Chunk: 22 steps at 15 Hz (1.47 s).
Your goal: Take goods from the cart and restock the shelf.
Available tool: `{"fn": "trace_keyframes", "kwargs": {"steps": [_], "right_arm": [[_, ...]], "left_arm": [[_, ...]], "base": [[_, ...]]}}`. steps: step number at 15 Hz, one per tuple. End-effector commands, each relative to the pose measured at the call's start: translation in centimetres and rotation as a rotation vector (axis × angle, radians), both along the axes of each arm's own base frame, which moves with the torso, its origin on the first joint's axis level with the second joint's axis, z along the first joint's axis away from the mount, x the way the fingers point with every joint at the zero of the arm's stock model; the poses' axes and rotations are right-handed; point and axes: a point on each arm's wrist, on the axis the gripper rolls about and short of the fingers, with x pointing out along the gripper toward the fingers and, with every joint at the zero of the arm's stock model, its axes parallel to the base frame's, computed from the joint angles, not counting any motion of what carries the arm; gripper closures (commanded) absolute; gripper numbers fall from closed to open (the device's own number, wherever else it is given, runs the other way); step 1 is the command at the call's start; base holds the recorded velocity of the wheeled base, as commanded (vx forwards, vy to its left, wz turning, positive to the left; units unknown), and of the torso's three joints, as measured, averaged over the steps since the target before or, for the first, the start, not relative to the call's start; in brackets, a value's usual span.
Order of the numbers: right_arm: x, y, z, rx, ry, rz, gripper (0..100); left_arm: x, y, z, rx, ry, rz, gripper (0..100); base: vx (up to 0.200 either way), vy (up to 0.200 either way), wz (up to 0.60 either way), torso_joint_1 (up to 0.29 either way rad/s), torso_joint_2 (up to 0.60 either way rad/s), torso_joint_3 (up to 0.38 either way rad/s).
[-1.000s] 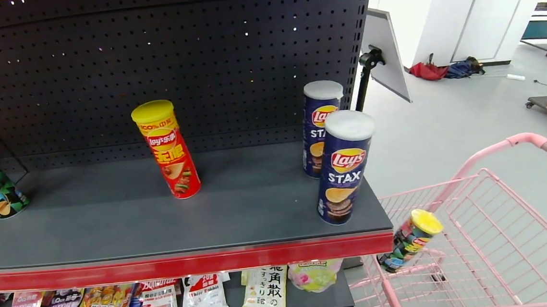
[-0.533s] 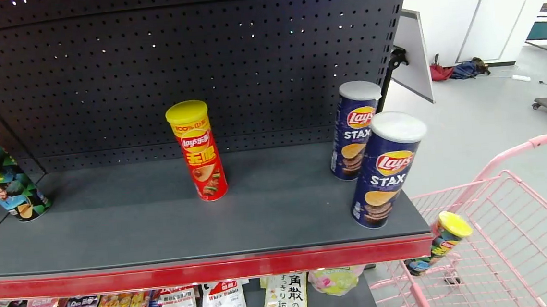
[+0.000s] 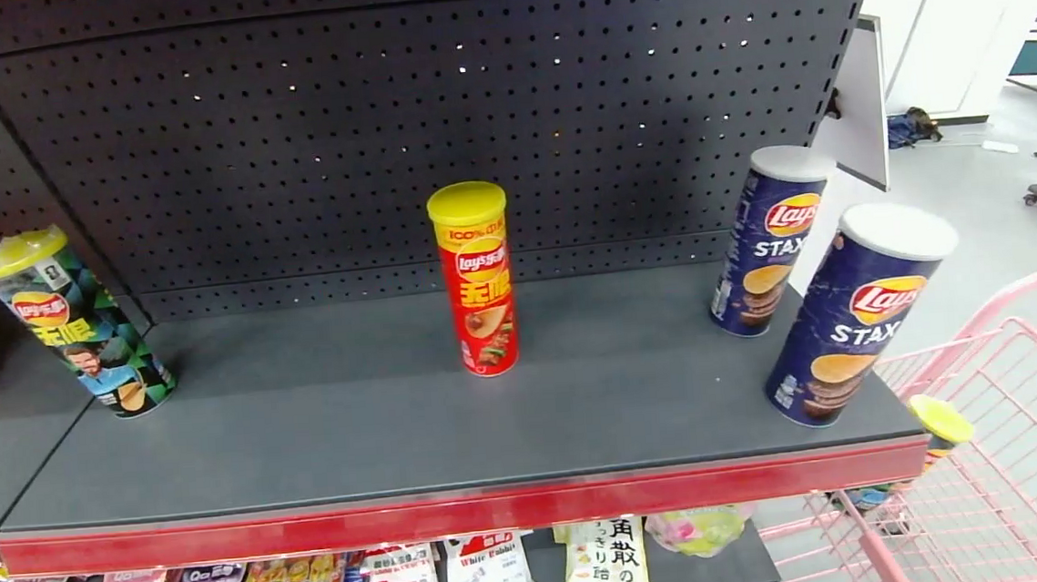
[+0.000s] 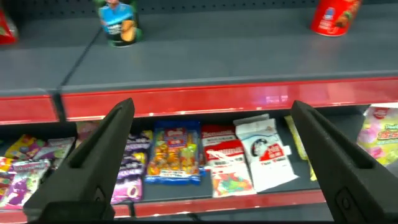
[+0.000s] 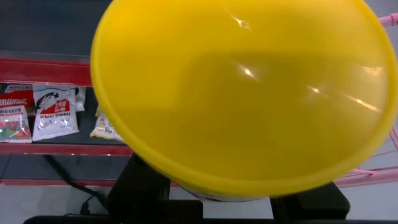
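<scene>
While the right pincer [image 5: 221, 202] clasps the yellow-lidded cylindrical crisp can [image 3: 940, 418], the grey shelf board [image 3: 400, 427] lies up-left; the left pincer [image 4: 211, 106] gapes.

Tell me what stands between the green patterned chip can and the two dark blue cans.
In the head view, one upright red can with a yellow lid, with bare shelf either side of it.

The shelf [image 3: 355, 430] lies bare in two wide stretches: between the green can [image 3: 73, 322] and the red can [image 3: 478, 280], and from there to the rear blue can [image 3: 766, 242]. The pegboard [image 3: 380, 136] closes the back. The front blue can [image 3: 858, 313] blocks the right front corner, and the yellow-lidded can [image 3: 940, 418] and pink cart [image 3: 989, 368] sit just beyond it.
</scene>
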Motion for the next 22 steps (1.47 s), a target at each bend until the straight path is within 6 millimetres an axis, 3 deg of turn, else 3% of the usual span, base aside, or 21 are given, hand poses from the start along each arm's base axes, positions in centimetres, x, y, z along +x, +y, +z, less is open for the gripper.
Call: {"fn": "trace_keyframes", "kwargs": {"steps": [1,7,11,14,18,22], "right_arm": [[0.1,0.0,0.0,-0.001,0.002,0.001,100],[-0.1,0.0,-0.4,-0.002,0.002,0.001,100],[-1.2,-0.1,-1.2,0.003,-0.034,0.032,100],[-1.9,0.0,-2.0,0.017,-0.072,0.155,100],[-1.9,0.3,-1.6,0.116,-0.090,0.368,100],[-1.9,0.4,-2.0,0.125,-0.078,0.378,100]], "left_arm": [[0.0,0.0,0.0,0.000,0.000,-0.001,0],[0.0,0.0,0.0,0.000,0.002,0.000,0],[0.0,0.0,0.0,0.003,0.002,0.000,0],[0.3,-0.2,0.1,0.037,0.034,-0.104,0],[0.3,-0.3,0.2,0.088,0.028,-0.164,0],[0.3,-0.3,0.2,0.079,0.037,-0.171,0]], "base": [[0.000,0.200,0.00,-0.002,0.00,0.007],[0.000,0.200,0.00,0.003,0.00,0.003],[0.000,0.000,0.00,0.000,0.00,0.000],[0.000,0.000,0.00,0.000,0.00,0.000],[0.000,0.000,0.00,0.000,0.00,0.000],[0.000,0.000,0.00,0.000,0.00,0.000]]}}
